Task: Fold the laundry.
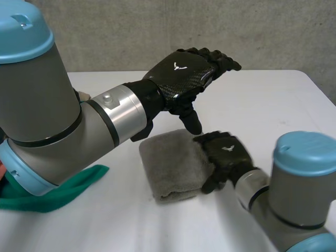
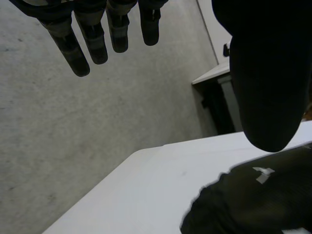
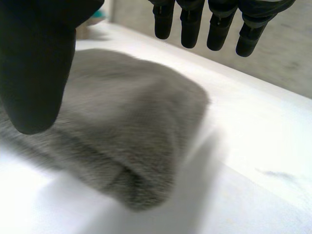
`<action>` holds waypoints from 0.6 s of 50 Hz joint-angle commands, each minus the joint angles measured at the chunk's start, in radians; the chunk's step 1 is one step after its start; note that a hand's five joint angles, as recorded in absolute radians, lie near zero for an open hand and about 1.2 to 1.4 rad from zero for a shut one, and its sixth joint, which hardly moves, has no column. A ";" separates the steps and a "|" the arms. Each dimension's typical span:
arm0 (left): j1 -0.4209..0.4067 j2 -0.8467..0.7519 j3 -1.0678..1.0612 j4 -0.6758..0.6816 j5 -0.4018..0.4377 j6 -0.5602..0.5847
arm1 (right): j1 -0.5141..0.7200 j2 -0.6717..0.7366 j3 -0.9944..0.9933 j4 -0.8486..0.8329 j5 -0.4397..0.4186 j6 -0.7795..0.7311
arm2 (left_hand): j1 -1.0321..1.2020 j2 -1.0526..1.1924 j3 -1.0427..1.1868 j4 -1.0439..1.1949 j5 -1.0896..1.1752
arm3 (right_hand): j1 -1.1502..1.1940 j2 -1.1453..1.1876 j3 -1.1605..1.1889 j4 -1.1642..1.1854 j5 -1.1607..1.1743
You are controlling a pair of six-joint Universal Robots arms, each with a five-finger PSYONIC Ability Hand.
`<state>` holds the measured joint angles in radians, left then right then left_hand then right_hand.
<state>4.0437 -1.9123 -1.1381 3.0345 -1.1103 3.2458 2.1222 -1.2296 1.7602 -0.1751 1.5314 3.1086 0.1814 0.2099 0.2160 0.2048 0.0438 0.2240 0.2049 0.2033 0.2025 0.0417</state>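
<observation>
The white counter carries all items. The left arm reaches in over it, and the right arm enters from the near side.

The grey towel lies folded into a thick pad on the counter, directly below the left robot hand and against the fingers of the right robot hand. A green cloth lies crumpled under the left arm, well apart from both hands.

The left robot hand hangs above the towel, clear of it, with fingers straight and the thumb pointing down. It holds nothing.

The right robot hand sits low at the towel's side edge. In its wrist view the fingers are straight and apart from the thumb (nothing gripped), with the towel under the palm.
</observation>
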 commanded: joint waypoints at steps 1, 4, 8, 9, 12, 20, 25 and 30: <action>0.006 -0.002 -0.005 -0.006 0.078 -0.049 | -0.137 0.018 0.044 -0.006 -0.062 0.166 | -0.007 -0.035 -0.042 -0.030 -0.044 | -0.049 -0.030 -0.029 -0.028 -0.042; 0.003 -0.002 -0.006 -0.008 0.093 -0.054 | -0.169 0.054 0.041 -0.007 -0.094 0.182 | -0.007 -0.035 -0.042 -0.030 -0.044 | -0.049 -0.030 -0.029 -0.028 -0.042; 0.000 -0.004 -0.009 -0.006 0.101 -0.054 | -0.185 0.110 0.022 -0.010 -0.145 0.197 | -0.007 -0.035 -0.042 -0.030 -0.044 | -0.049 -0.030 -0.029 -0.028 -0.042; -0.002 -0.005 -0.011 -0.006 0.099 -0.054 | -0.183 0.131 0.012 -0.012 -0.155 0.205 | -0.007 -0.035 -0.042 -0.030 -0.044 | -0.049 -0.030 -0.029 -0.028 -0.042; -0.003 -0.007 -0.012 -0.006 0.099 -0.050 | -0.171 0.153 0.002 -0.012 -0.163 0.209 | -0.007 -0.035 -0.042 -0.030 -0.044 | -0.049 -0.030 -0.029 -0.028 -0.042; 0.000 -0.005 -0.017 -0.005 0.098 -0.049 | -0.113 0.188 -0.010 -0.067 -0.146 0.214 | -0.007 -0.035 -0.042 -0.030 -0.044 | -0.049 -0.030 -0.029 -0.028 -0.042; 0.001 -0.004 -0.023 -0.005 0.098 -0.050 | -0.090 0.200 -0.033 -0.078 -0.131 0.216 | -0.007 -0.035 -0.042 -0.030 -0.044 | -0.032 -0.013 -0.011 -0.010 -0.024; 0.001 0.001 -0.038 -0.003 0.098 -0.049 | -0.068 0.225 -0.068 -0.075 -0.120 0.212 | -0.007 -0.035 -0.042 -0.030 -0.044 | 0.009 0.028 0.030 0.031 0.017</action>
<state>4.0445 -1.9162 -1.1623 3.0298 -1.0125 3.1967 2.0326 -1.0277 1.7262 -0.2508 1.3987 3.3226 0.1813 0.2099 0.2160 0.2048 0.0438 0.2240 0.2049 0.2033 0.2025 0.0416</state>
